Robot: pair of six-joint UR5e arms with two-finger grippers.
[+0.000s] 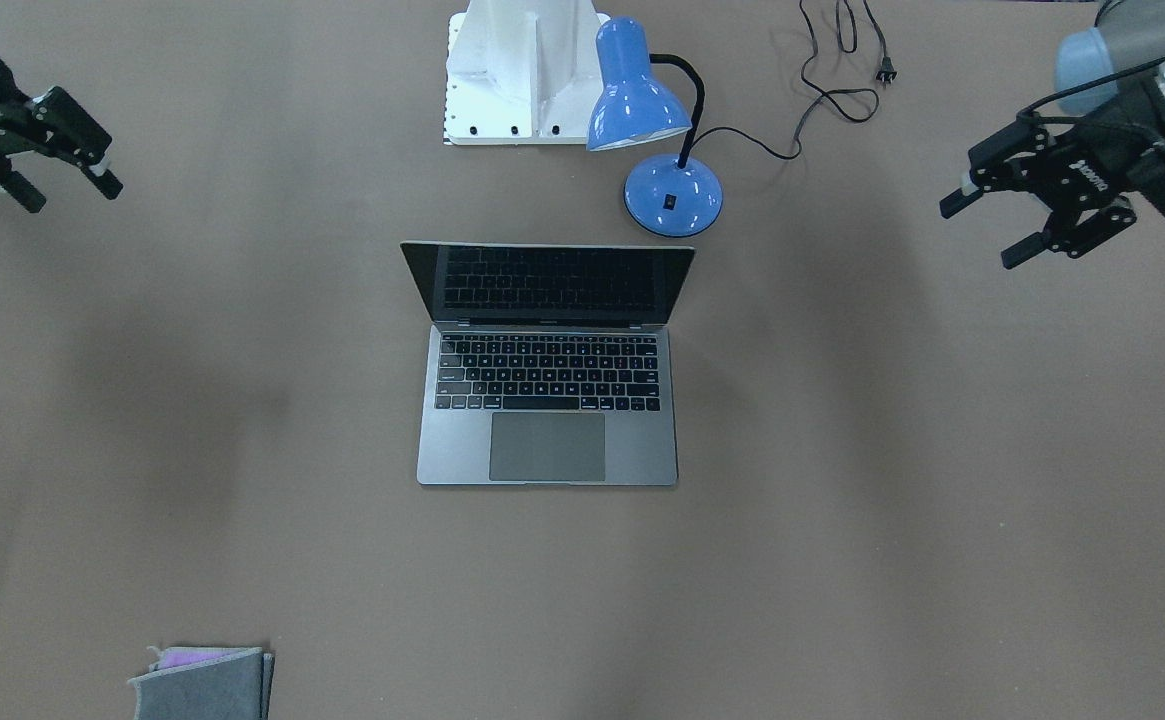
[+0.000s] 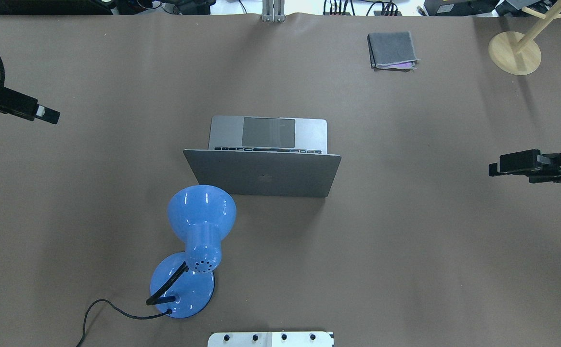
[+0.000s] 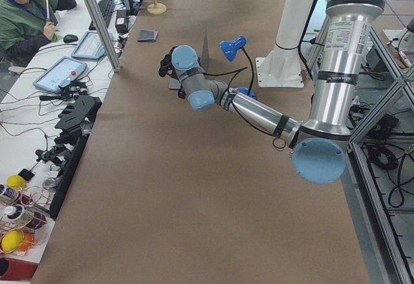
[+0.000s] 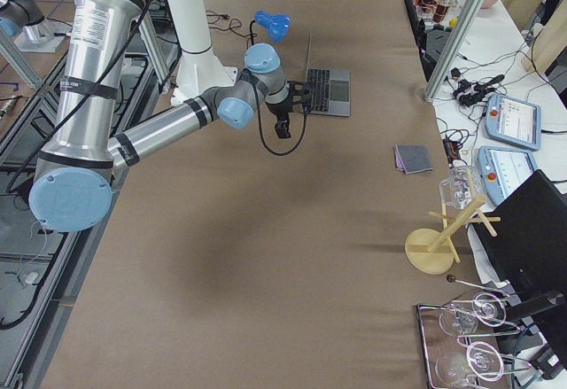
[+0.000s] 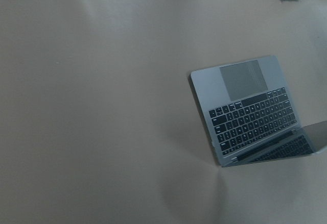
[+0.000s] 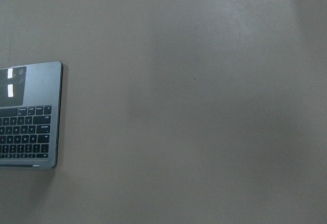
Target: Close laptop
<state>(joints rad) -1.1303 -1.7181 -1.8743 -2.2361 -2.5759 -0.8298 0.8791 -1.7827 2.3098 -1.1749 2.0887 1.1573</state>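
The space-grey laptop stands open at the middle of the table, its screen raised and its lid facing the robot. It also shows in the left wrist view and, at the left edge, in the right wrist view. My left gripper is open and empty, in the air far off to the laptop's side; in the overhead view it is at the left edge. My right gripper is open and empty, far off on the other side. Neither touches the laptop.
A blue desk lamp stands just behind the laptop's lid on the robot's side, its shade close to the lid's corner, its black cord trailing. The white robot base is behind it. A grey felt pouch and a wooden stand are at the far edge.
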